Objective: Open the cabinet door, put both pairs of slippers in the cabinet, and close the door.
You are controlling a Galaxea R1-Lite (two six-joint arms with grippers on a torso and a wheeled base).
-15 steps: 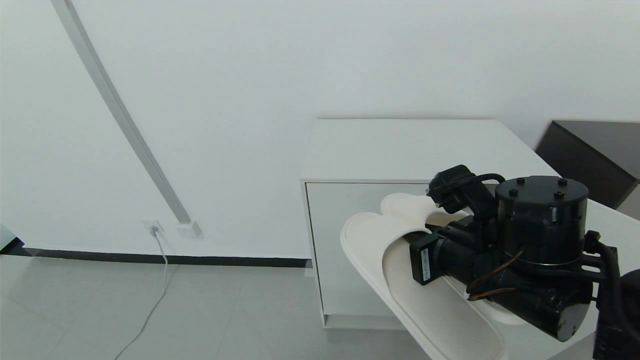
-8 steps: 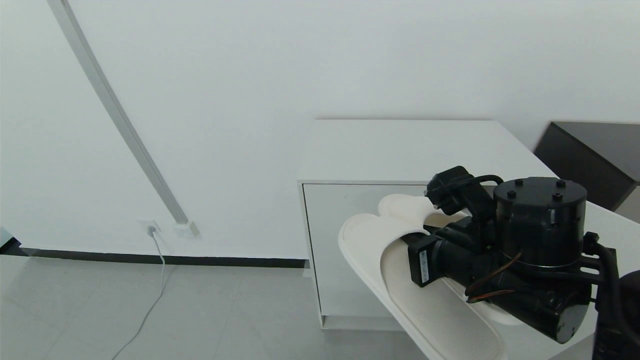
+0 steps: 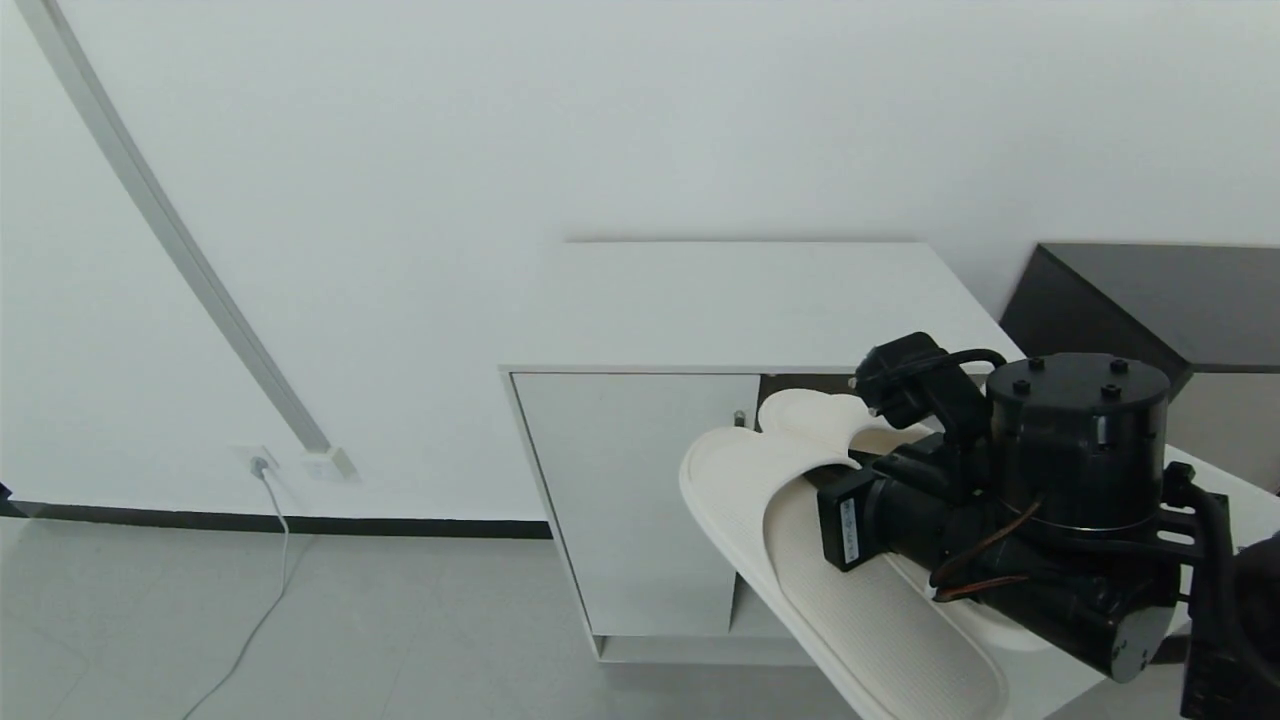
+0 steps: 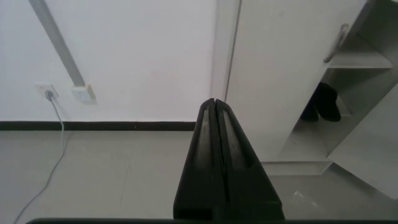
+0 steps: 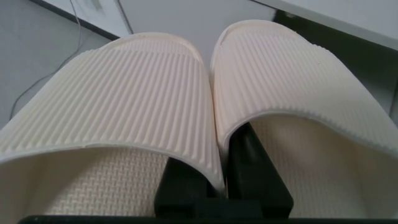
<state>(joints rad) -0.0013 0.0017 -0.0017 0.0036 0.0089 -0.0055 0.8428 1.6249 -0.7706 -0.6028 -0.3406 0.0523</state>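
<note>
Pair of cream slippers (image 3: 800, 520), ribbed on the straps, held side by side and off the floor by the right gripper (image 5: 224, 171), toes pointing toward the cabinet (image 3: 740, 300). In the right wrist view the slippers (image 5: 186, 93) touch along their inner edges, and the two black fingers (image 5: 180, 180) reach in under the straps, one in each slipper, narrowed onto the two adjoining inner walls pinched between them. The right arm (image 3: 1010, 500) lies in front of the cabinet's right half, where a dark opening shows behind the slipper toes. The left door (image 3: 630, 500) is shut, with a small handle (image 3: 740, 418) at its inner edge, just beside the toe of the nearer slipper. In the left wrist view the same door (image 4: 280, 74) carries a bar handle (image 4: 341, 42). Beside it the compartment stands open, with a shelf (image 4: 360, 61) and, beneath it on the cabinet floor, a dark pair of footwear (image 4: 322, 102); the open door (image 4: 373, 155) swings out toward the camera. The left gripper (image 4: 214, 109) is well apart from the cabinet, above the grey floor (image 3: 400, 620), its jaws pressed fully together with nothing between them. On the white wall to the left are a slanting grey strip (image 3: 170, 240), a socket (image 3: 260, 465) and a cable (image 3: 250, 620) trailing to the floor. A dark unit (image 3: 1150, 290) stands to the cabinet's right.
</note>
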